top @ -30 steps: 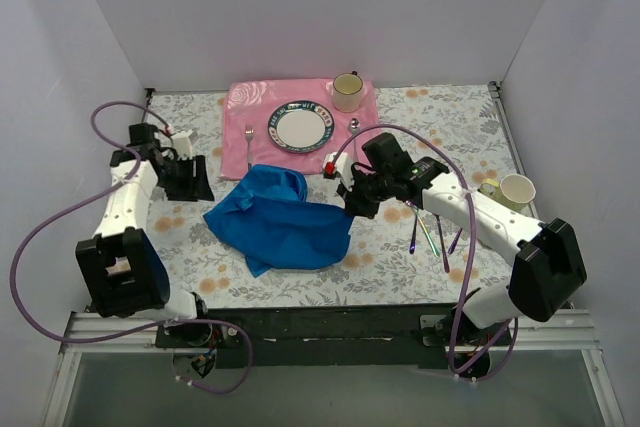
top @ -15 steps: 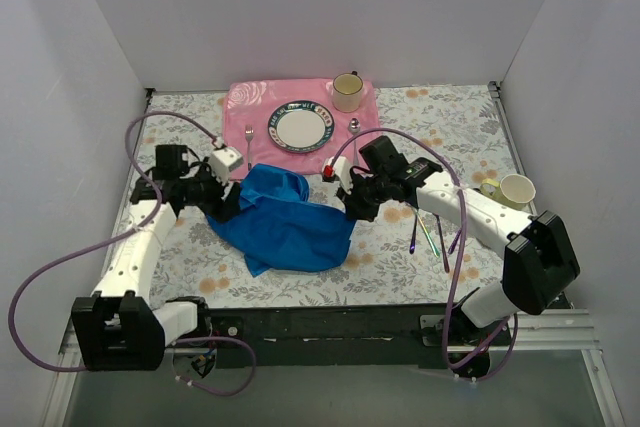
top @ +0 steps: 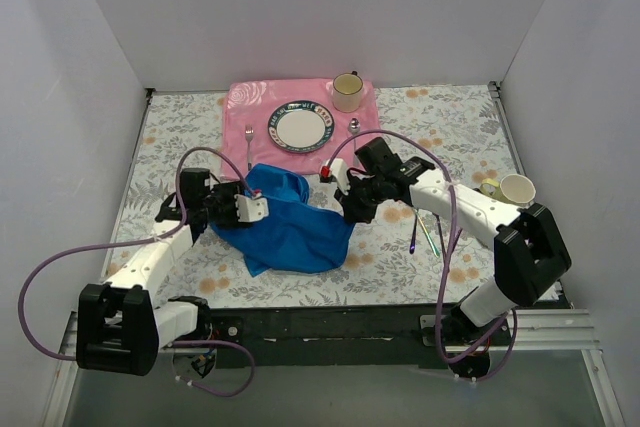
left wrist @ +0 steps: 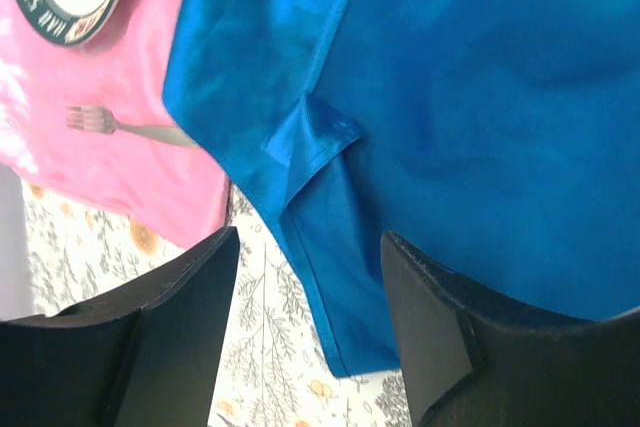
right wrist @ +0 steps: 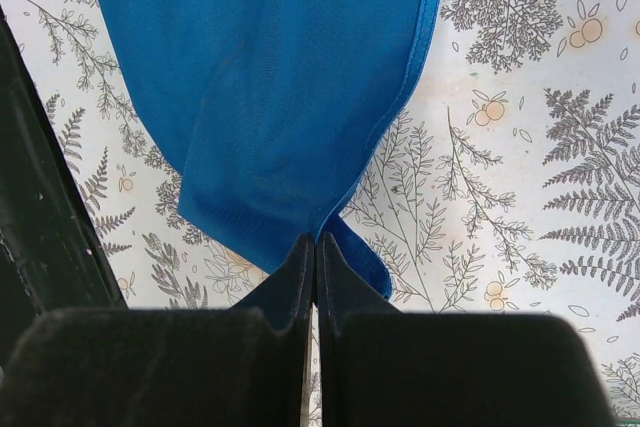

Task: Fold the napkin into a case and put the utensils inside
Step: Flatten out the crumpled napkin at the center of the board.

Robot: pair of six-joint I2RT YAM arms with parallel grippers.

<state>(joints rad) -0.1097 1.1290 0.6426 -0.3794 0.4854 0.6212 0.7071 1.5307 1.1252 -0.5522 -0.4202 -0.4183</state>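
Note:
The bright blue napkin (top: 290, 222) lies crumpled and unfolded in the middle of the table, one edge overlapping the pink placemat (top: 250, 107). My right gripper (top: 352, 209) is shut on the napkin's right corner (right wrist: 320, 232) and holds it pinched. At the napkin's left edge, my left gripper (top: 238, 209) stands open, its fingers straddling a blue corner (left wrist: 345, 347) that rests on the table between them. The iridescent utensils (top: 430, 235) lie to the right of the napkin, partly under the right arm. No case is formed.
On the placemat stand a plate (top: 300, 127), a cup (top: 347, 92), a plain silver fork (top: 249, 139) and a spoon (top: 354, 126). Another cup (top: 515, 190) sits at the right edge. White walls enclose the table on three sides.
My left arm has swung from the far left in toward the napkin and now reaches its left edge. The right gripper has stayed shut on the napkin's right corner, shifting slightly.

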